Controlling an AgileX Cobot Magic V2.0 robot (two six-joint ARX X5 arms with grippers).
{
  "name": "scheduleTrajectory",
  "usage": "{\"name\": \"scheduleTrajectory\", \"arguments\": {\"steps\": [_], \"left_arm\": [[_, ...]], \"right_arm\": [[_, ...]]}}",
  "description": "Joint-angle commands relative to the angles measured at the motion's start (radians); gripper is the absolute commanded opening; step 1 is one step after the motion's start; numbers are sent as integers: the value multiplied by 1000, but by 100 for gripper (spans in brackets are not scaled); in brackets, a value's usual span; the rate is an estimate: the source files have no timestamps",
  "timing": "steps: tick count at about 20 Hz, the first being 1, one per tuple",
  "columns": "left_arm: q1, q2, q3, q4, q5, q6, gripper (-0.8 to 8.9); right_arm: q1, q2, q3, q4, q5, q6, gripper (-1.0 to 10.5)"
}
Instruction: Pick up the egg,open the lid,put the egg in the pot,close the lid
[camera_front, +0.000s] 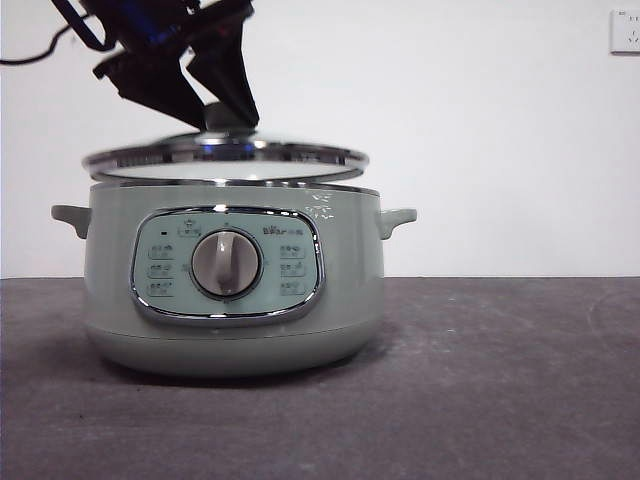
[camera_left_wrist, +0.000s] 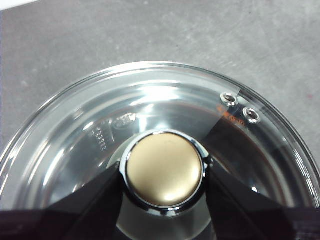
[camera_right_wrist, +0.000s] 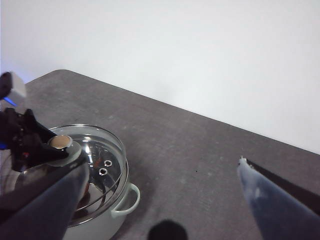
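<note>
Left of the pot (camera_front: 235, 300) the grey counter (camera_front: 500, 400) is bare, same on its right; white wall behind, a wall socket (camera_front: 625, 30) high in the far right corner. Nothing stands in the way around the pot.

Pot sits left of centre on the counter, control panel and grey dial (camera_front: 226, 263) facing the front camera, a small handle on each side.

Lid (camera_front: 225, 158) is just above the pot rim, roughly level, a thin gap showing between chrome rim and pot in the front view. Can't tell whether any part of it touches the pot. Lid dome is clear glass with two small steam vents (camera_left_wrist: 241, 107).

Left gripper (camera_left_wrist: 165, 172) comes in from upper left, angled down onto the lid's middle. Its jaws are closed on the knob (camera_left_wrist: 164, 170), one pad on each side, both touching the chrome collar. Knob reads gold-tan in the wrist view.

Right gripper (camera_right_wrist: 165, 200) is well apart from the pot, high over open counter to the pot's right, jaws spread wide, holding nothing. From it the left gripper (camera_right_wrist: 47, 145) shows on the knob.

Egg: something reddish-brown shows through the glass inside the pot in the right wrist view, too blurred to be sure.

Counter's back edge meets the wall; plenty of room right of the pot.
</note>
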Motion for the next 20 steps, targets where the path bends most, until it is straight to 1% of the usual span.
{"name": "scheduleTrajectory", "arguments": {"steps": [1,8,10,12,16,20], "left_arm": [[-2,13,3,39,4,11,-9],[-37,36,3,38,3,11,-9],[-50,36,3,34,-13,11,-9],[-51,38,3,12,-14,11,-9],[-51,40,3,-45,-54,11,-9],[-50,40,3,-78,-56,12,-9]], "right_arm": [[0,-4,0,-11,0,13,505],[0,-2,0,-17,0,13,505],[0,-2,0,-17,0,13,505],[0,-2,0,-18,0,13,505],[0,-2,0,-18,0,13,505],[0,-2,0,-18,-1,13,505]]}}
